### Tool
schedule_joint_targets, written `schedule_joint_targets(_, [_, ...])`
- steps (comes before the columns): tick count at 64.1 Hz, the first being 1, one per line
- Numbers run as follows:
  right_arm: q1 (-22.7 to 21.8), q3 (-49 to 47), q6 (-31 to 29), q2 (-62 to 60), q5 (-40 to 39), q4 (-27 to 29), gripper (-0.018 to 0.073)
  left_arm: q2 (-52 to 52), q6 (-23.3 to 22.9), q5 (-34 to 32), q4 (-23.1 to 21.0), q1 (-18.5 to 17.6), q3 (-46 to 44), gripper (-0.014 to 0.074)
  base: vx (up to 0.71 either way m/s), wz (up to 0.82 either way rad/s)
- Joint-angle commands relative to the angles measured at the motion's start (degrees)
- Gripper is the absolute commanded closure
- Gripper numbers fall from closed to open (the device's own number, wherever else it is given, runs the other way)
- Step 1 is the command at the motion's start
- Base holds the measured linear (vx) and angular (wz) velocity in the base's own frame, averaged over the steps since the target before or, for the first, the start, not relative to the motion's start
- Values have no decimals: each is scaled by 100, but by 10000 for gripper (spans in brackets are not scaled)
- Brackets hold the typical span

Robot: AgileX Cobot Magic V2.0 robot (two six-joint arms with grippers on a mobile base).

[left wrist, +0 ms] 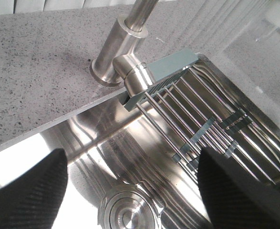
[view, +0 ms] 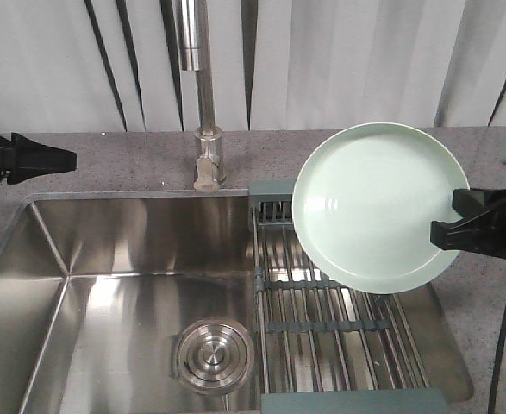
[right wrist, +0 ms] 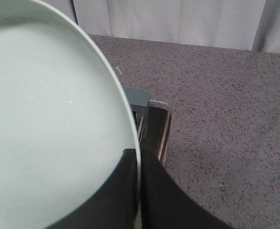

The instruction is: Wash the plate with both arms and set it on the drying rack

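While above rack (view: 339,302), plate (view: 373,203) in right hand (view: 447,216)

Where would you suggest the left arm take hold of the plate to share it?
Pinch the bare left rim of the plate, coming in from the left. It hangs tilted up on edge over the rack, and the right hand clamps its right edge.

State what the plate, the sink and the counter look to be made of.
The plate looks like glazed ceramic or melamine: pale mint, smooth, soft glare; cannot tell which. The sink looks like brushed stainless steel: streaky mirror-like reflections. The counter looks like grey stone or composite: matt, finely speckled.
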Motion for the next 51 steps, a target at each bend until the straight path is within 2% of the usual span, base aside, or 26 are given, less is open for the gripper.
schedule_joint_targets(1, [-25, -166, 9, -22, -752, 59, 568, -300, 17, 278, -448, 2, -134, 62, 0, 0])
schedule_joint_targets(7, [-25, -166, 100, 78, -949, 219, 568, -300, 17, 278, -448, 2, -134, 62, 0, 0])
schedule_joint_targets(13, [-25, -166, 301, 94, -681, 638, 568, -300, 17, 278, -448, 2, -134, 62, 0, 0])
schedule_joint_targets(19, [-25, -251, 283, 88, -450, 754, 568, -300, 17, 278, -448, 2, -134, 62, 0, 0])
schedule_joint_targets(26, [-25, -669, 277, 109, 333, 714, 568, -300, 17, 278, -448, 2, -134, 62, 0, 0])
schedule_joint_targets(36, [-25, -1833, 342, 407, 1778, 714, 568, -300, 17, 278, -448, 2, -134, 62, 0, 0])
schedule_joint_targets(43, [-25, -2638, 674, 746, 2602, 484, 568, -300, 17, 278, -448, 2, -134, 62, 0, 0])
schedule_joint_targets(51, [-25, -3525, 1267, 1251, 3451, -244, 568, -300, 17, 278, -448, 2, -134, 62, 0, 0])
